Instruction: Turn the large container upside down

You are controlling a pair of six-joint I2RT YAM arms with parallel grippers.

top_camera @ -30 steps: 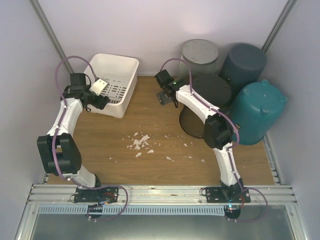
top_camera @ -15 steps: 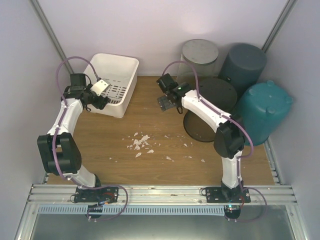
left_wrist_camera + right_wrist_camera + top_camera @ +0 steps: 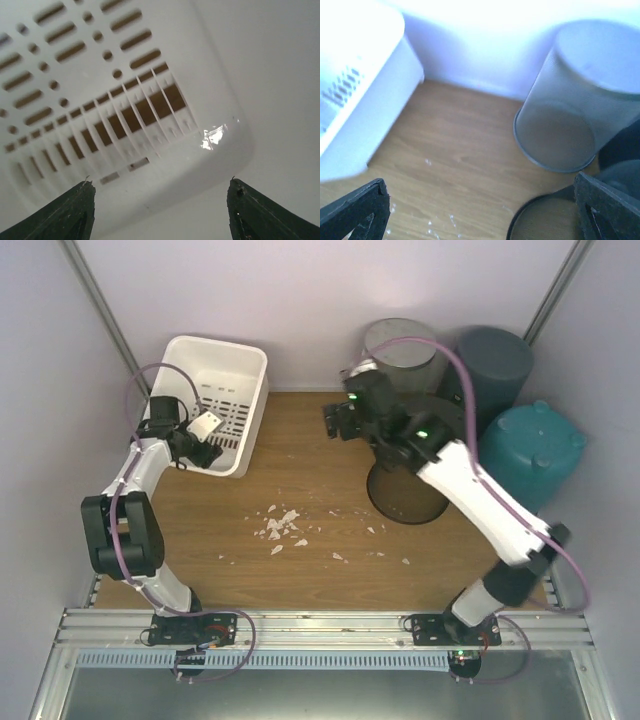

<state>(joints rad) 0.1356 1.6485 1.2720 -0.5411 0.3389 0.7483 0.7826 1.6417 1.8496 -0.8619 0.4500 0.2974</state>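
two arms, one job: the left end effector (image 3: 203, 447), jaws wide and empty, noses into the near end of the white slotted plastic basket (image 3: 248, 430) at the wooden bench's (image 3: 300, 470) far left, its long axis running away; the right end effector (image 3: 340, 420), open wider, hangs well apart.

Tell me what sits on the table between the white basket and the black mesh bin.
Bare wooden table, seen in the top view, separates the white basket from the black mesh bin; the white crumbs lie nearer the arms.
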